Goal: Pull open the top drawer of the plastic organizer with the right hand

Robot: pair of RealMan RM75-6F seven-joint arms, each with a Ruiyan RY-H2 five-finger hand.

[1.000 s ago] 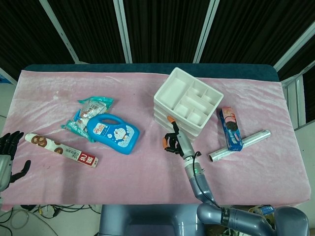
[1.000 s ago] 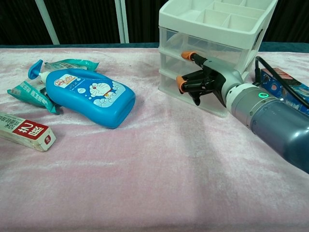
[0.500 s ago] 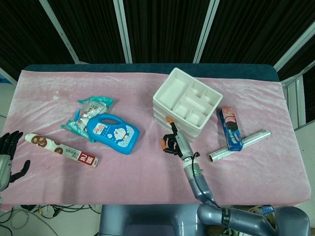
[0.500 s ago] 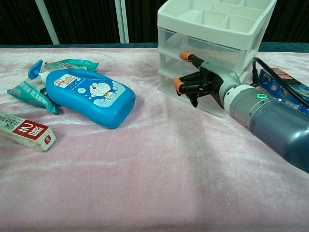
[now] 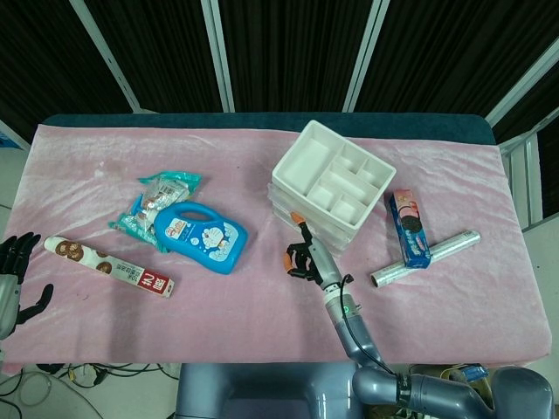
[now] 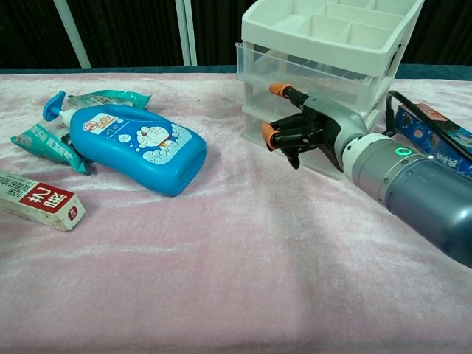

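Against the front of the plastic organizer (image 6: 324, 55) the right hand (image 6: 304, 127) was hooked onto the top drawer (image 6: 295, 76), one outstretched fingertip at the drawer's front and the other fingers curled clear of it; whether that fingertip truly gripped a lip or only pressed against the clear plastic could not be told from either view. Compared with a second earlier, the top drawer's front now stood proud of the two drawers below it, and the hand had come back toward the robot with it, so the pull had begun and the drawer was a little way open. In the head view the organizer (image 5: 332, 183) sat at the middle of the pink cloth (image 5: 262, 288), with the drawer front jutting out beneath its white top tray toward the right hand (image 5: 302, 253). By my judgement most of the travel remained, and the light organizer might slide along the cloth with the hand rather than let the drawer run out. Far off from the organizer, at the table's near left corner, the left hand (image 5: 16, 284) hung with fingers apart, holding nothing.
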